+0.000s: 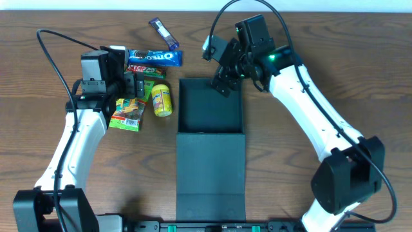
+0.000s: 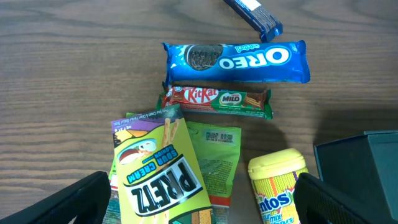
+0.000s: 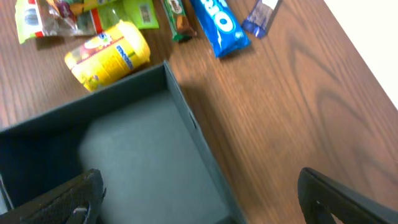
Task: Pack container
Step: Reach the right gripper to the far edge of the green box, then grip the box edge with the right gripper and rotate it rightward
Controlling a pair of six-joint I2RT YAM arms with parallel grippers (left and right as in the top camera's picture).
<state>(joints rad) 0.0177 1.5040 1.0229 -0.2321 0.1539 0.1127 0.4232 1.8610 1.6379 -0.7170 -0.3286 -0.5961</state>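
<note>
**Teal container [image 1: 209, 109] sitting open in the middle, snacks heaped off to its left**

Only visible whole from overhead: dead centre on the wooden table [image 1: 335, 58], between the two arms, with the lid [image 1: 211, 174] flopped out flat toward the robot's end. Can't catch that lid from either wrist cam. From the right wrist, just the bare dark floor and thin upright walls. From the left wrist, only one corner poking in at the right edge.

Looks dark teal-green, matte, square, way bigger than any of the snacks.

Labels clearest from the left wrist: Oreo pack [image 2: 236, 61] lying crosswise, KitKat bar [image 2: 217, 101] right under it, Pretz packet [image 2: 158, 177] overlapping a green packet [image 2: 214, 155]. Then a yellow Mentos tub [image 2: 277, 183] on its side, just beside the container's left wall. Further out, past the Oreo pack and apart from the rest, a small blue wrapper [image 2: 255, 15].

Over the snack pile, left claw [image 2: 202, 186] hovering with fingers spread wide and empty. Above the far right part of the container, right claw [image 3: 200, 180], also spread wide and empty. From overhead, far right corner of the container hidden under that claw and its arm.
</note>
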